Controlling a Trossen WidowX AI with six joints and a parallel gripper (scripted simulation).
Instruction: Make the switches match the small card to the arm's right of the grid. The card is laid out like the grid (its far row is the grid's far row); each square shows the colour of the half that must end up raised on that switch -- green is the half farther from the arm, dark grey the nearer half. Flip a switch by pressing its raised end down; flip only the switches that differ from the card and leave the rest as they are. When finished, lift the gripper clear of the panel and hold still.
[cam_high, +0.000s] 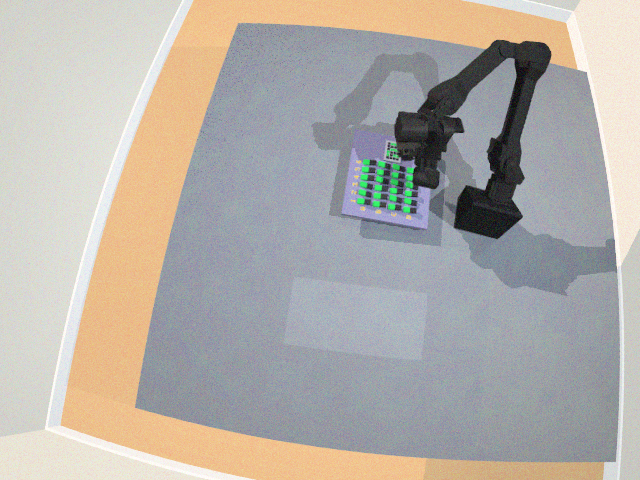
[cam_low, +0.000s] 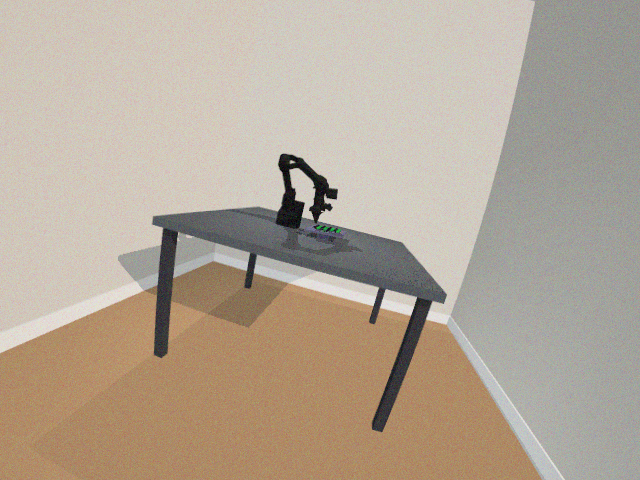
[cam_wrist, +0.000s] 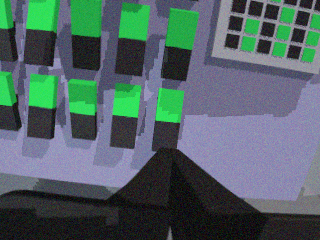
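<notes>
The purple panel (cam_high: 421, 219) (cam_low: 338, 235) (cam_wrist: 240, 150) carries rows of switches, each half green and half dark grey. My gripper (cam_low: 315, 222) (cam_wrist: 167, 157) is shut and empty. In the wrist view its tips are at the lower edge of the dark half of the rightmost switch (cam_wrist: 169, 106) in the nearest row. I cannot tell whether they touch it. The small card (cam_high: 391, 151) (cam_wrist: 260, 60) with green and dark squares is at the upper right in the wrist view, cut off by the frame. In the top view the arm hides part of the nearest row and the fingertips.
The arm base (cam_high: 485, 214) (cam_low: 290, 214) stands on the grey table (cam_high: 232, 232) (cam_low: 382, 263), close to the panel's near side. The arm casts shadows over the table and part of the panel. Yellow labels line two panel edges.
</notes>
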